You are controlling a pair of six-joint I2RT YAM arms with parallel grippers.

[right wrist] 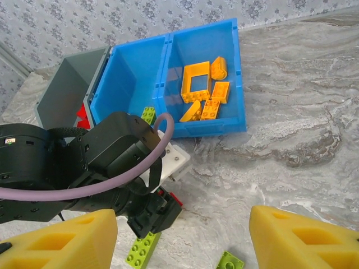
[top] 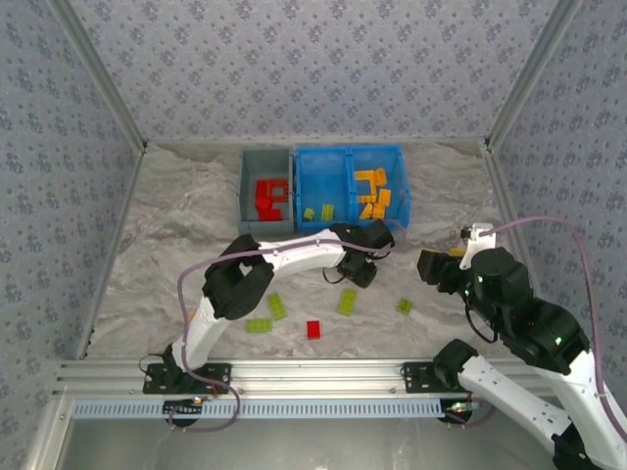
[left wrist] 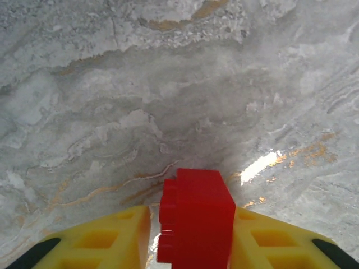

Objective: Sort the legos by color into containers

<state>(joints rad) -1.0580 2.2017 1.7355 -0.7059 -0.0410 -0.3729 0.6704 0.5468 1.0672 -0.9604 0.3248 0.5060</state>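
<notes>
Mostly sorted. The grey bin (top: 265,164) holds the red pieces (top: 269,196). The left blue compartment (top: 321,176) has two lime bricks (top: 318,211). The right blue compartment (top: 403,191) has most of the orange lot (top: 372,194), frame piece included. I can see one orange piece loose by the left arm's base.

The left claw (left wrist: 193,241) is closing on a red brick (left wrist: 196,218) over bare surface (left wrist: 168,112), just in front of the blue bins. That brick belongs in grey. The right claw (right wrist: 182,241) has its fingers wide apart with nothing between them, and hangs near the right side of the surface.

Loose between the arm bases and the bins are four lime pieces (top: 277,306) and one loose red piece (top: 313,329). By my count that's seven to go, counting the one at the left claw.
</notes>
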